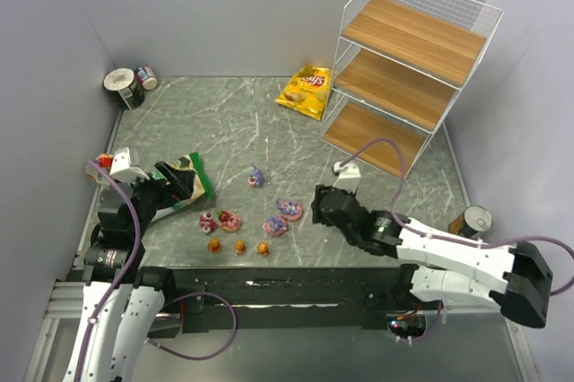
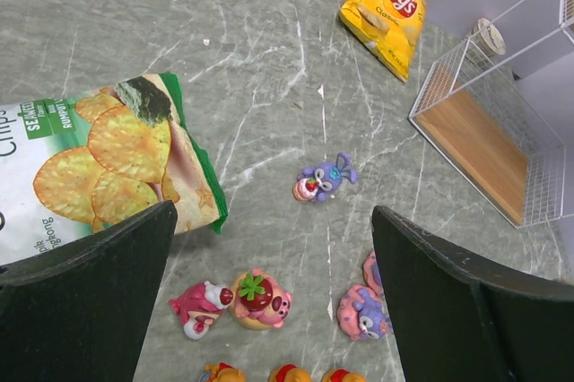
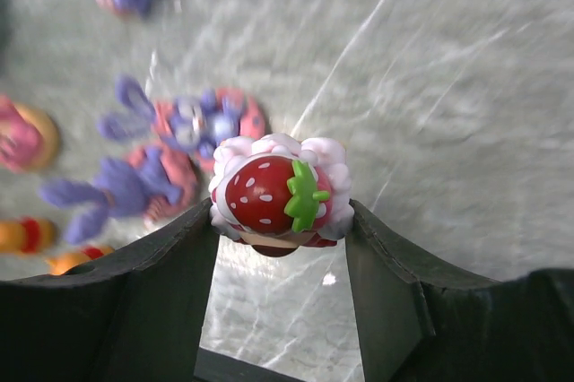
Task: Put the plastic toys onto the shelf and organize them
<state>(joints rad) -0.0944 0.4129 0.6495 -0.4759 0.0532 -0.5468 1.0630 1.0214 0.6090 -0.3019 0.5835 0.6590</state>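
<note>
My right gripper (image 3: 280, 221) is shut on a strawberry toy (image 3: 280, 194), red with a green leaf and white cream, pinched between the fingertips above the table. In the top view the right gripper (image 1: 321, 203) hovers just right of the toy cluster. On the table lie two purple-pink toys (image 1: 289, 210) (image 1: 275, 225), a lone purple one (image 1: 256, 177), two pink strawberry toys (image 1: 220, 221) and three orange ones (image 1: 239, 247). My left gripper (image 2: 273, 212) stands open above the green chip bag, holding nothing. The shelf (image 1: 404, 68) stands at the back right.
A green chip bag (image 1: 184, 183) lies under the left gripper. A yellow chip bag (image 1: 306, 91) rests left of the shelf's foot. Tin cans (image 1: 126, 86) stand in the back left corner, and another can (image 1: 471, 221) sits at the right wall.
</note>
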